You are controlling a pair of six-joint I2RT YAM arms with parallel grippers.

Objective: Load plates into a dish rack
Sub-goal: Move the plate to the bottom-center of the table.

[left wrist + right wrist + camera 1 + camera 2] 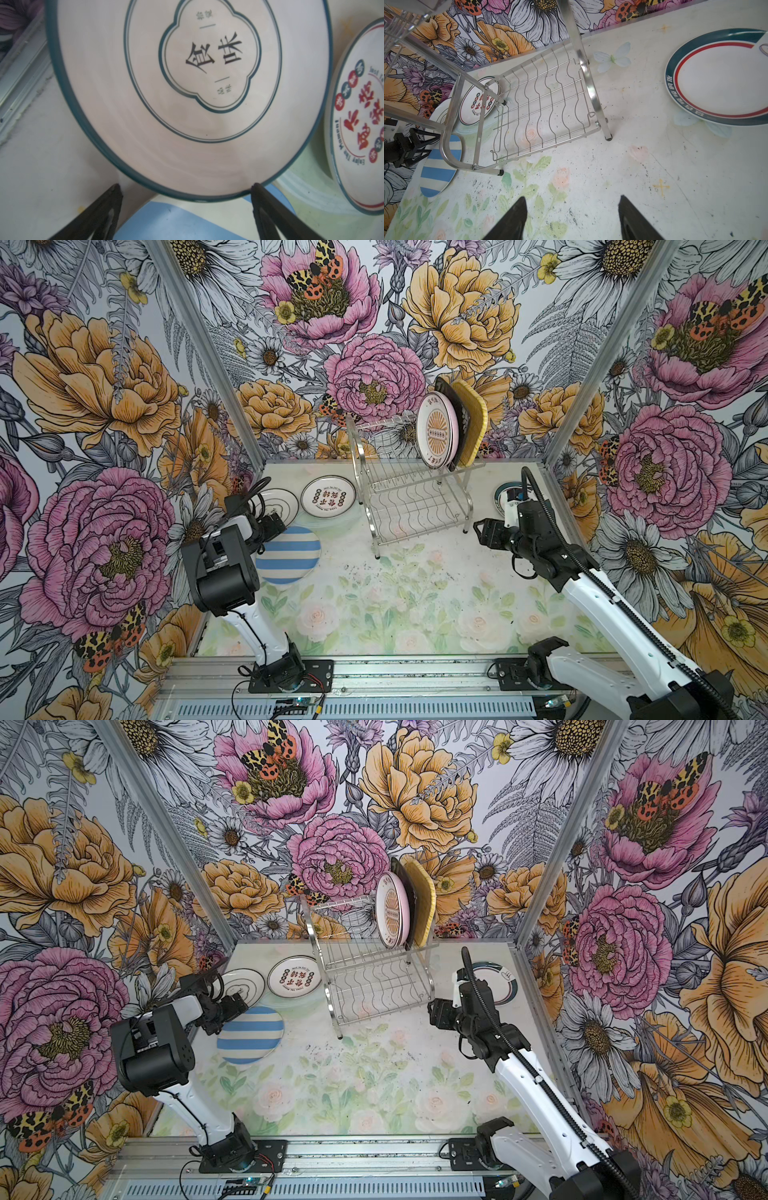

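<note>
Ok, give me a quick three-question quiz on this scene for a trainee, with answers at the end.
1. True or false: the plates in the shiny two-tier chrome wire dish rack all stand on its upper shelf.
2. At the rim of the round white plate with black characters, the left gripper is: A open, B shut on it, C out of view.
3. Which gripper is nearer the round white plate with the broad teal-and-red band?
Key: 1 true; 2 A; 3 the right gripper.
</note>
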